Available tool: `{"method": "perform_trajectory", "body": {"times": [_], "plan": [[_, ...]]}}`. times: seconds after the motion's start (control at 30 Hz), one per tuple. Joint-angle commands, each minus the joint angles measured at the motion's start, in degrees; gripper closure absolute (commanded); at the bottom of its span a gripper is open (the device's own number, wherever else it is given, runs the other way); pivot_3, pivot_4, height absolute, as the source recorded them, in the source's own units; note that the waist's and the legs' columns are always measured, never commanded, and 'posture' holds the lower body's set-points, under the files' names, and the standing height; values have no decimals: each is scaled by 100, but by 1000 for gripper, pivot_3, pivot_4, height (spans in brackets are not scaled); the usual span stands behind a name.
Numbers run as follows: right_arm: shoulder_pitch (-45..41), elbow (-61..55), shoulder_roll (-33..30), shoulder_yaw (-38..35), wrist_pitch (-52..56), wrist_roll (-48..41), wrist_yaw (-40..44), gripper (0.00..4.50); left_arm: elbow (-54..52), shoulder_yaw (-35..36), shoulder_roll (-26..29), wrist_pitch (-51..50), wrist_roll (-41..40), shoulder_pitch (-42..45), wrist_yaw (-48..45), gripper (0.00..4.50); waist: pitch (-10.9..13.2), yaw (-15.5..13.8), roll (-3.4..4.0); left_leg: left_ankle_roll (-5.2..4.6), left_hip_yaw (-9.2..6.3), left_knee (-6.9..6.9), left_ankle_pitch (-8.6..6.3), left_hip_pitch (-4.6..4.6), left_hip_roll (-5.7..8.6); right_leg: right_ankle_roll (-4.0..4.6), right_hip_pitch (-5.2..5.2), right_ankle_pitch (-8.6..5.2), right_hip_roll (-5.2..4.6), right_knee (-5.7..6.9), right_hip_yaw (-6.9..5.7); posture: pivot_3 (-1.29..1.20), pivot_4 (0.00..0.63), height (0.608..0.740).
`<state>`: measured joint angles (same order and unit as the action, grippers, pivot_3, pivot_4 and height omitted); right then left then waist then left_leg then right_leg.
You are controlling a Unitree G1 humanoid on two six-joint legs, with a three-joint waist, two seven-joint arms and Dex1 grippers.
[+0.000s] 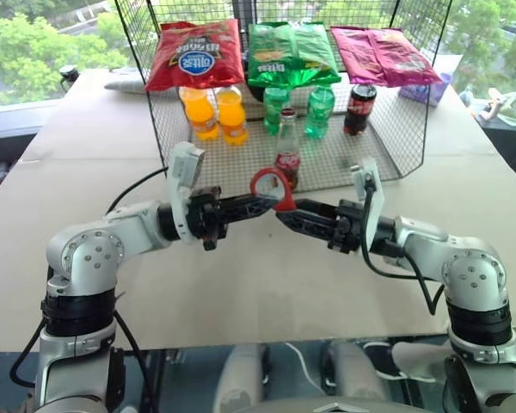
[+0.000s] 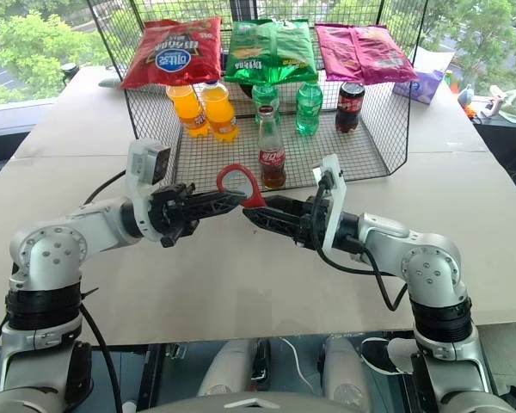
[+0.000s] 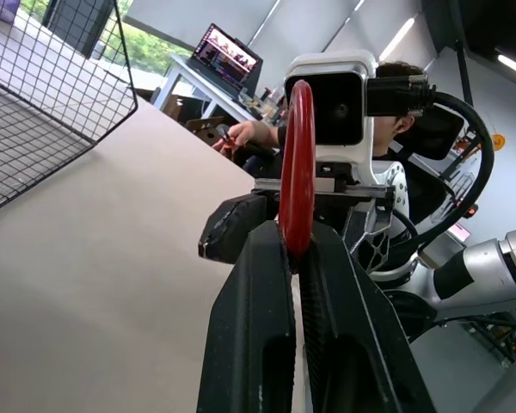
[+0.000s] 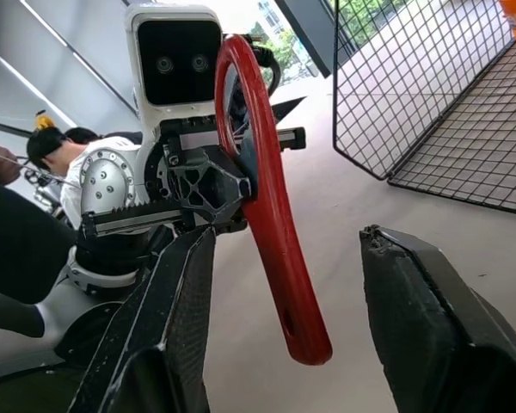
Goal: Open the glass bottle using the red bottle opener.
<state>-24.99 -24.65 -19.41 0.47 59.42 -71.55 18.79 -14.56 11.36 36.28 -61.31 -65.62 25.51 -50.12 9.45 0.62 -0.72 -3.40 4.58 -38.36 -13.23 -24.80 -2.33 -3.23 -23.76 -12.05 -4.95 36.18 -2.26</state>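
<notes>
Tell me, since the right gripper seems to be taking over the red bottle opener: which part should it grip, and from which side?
Probably the tapered handle. The left gripper is shut on the red bottle opener near its ring, so the handle end hangs free between the right gripper's open fingers. Come in level from the robot's right, opposite the left gripper, closing on the flat faces.

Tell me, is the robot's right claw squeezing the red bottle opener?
No, the right claw is open, its fingers standing apart on either side of the red bottle opener without touching it.
</notes>
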Motion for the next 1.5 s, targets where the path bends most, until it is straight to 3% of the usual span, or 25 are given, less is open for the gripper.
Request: {"method": "perform_trajectory", "body": {"times": [0.03,0.33,0.43,0.57,0.6,1.2,1.3,1.4,1.5], "plan": [[-120,-175,-1,-128,-28,-295,-54,1793,-141,129,25,45,-179,65,11,4500,0,0,0,0,0,0,0,0,0,0,0,0,0,0,0,0,150,740],[-62,-140,19,-108,-47,-544,-217,1793,-109,110,34,27,-270,107,25,4500,0,0,0,0,0,0,0,0,0,1,0,-1,0,0,0,0,150,740],[-53,-134,24,-87,-56,-543,-222,2580,-106,87,39,39,-273,135,3,4500,0,-1,0,0,0,0,0,-1,0,1,0,-1,0,0,0,0,150,740],[-33,-160,28,-49,-49,-577,-245,4271,-142,93,70,49,-308,108,-10,4500,1,3,2,0,0,1,0,-1,-1,1,-1,-1,0,-1,0,0,150,740],[-33,-157,16,-34,-43,-584,-226,4462,-143,87,75,54,-312,111,-11,4500,1,2,1,0,1,1,0,-1,-1,1,-2,-1,0,-1,0,0,150,740],[138,-201,-53,-84,-136,-496,-192,4462,-59,67,210,253,-127,-30,-266,4500,1,3,2,0,1,3,-1,-2,-2,2,-2,-2,-1,-4,1,0,150,740],[189,-210,-68,-133,-165,-467,-242,4500,-33,133,268,255,-129,-129,-304,3550,1,5,2,0,0,4,-1,-1,-3,2,-2,-2,-1,-4,0,0,150,740],[293,-274,-132,-165,-233,-331,-307,4500,-49,198,301,352,-54,-296,-278,2174,1,2,2,0,1,5,-1,-4,-5,2,-3,-2,-3,-8,0,0,150,740],[580,-524,-310,-240,-442,163,-482,4500,-120,217,133,1142,778,-479,217,896,1,-12,2,0,1,9,-1,-4,-8,2,-3,-2,-5,-16,1,0,150,740]]}}
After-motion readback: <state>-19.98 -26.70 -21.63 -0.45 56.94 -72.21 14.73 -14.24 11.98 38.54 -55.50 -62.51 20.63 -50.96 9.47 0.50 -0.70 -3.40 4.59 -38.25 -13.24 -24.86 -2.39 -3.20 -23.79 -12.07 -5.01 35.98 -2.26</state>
